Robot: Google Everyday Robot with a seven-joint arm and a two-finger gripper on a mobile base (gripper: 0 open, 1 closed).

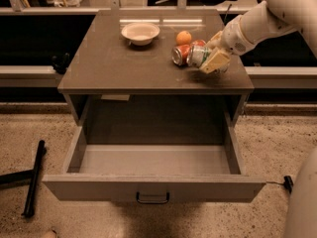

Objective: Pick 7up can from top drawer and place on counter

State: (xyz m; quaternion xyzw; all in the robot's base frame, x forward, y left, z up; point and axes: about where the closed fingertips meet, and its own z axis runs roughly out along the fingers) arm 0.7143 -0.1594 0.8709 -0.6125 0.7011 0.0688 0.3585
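Nearest is the top drawer (pixel 99 187), pulled well out from the cabinet. Its flat front panel faces the viewer and carries a small dark handle (pixel 152 198) at its centre. Behind the panel the drawer's grey floor and side walls show. On the speckled floor to the left of the drawer lies a black stand leg (pixel 34 177). To the right a dark cable end (pixel 288 183) rests beside a pale curved part of the robot's body (pixel 303 202).

Above the drawer's far end is the counter (pixel 109 58), a matte grey-brown top. The 7up can (pixel 198 56) is at the right side of the counter, near its front edge. It lies tipped on its side, with its green label showing. The gripper (pixel 209 53) is closed around it from the right. One tan finger (pixel 216 61) sits on the can's near side and the other on its far side. Whether the can's underside touches the counter or hangs just above it cannot be told. The white arm (pixel 257 21) reaches in from the upper right.

Touching the 7up can on its left is an orange-red can (pixel 180 54), also on its side with its shiny end turned toward the near left. Just beyond the two cans sits an orange (pixel 184 37). Farther left, toward the far edge, stands a pale bowl (pixel 140 32), upright and well apart from the cans.
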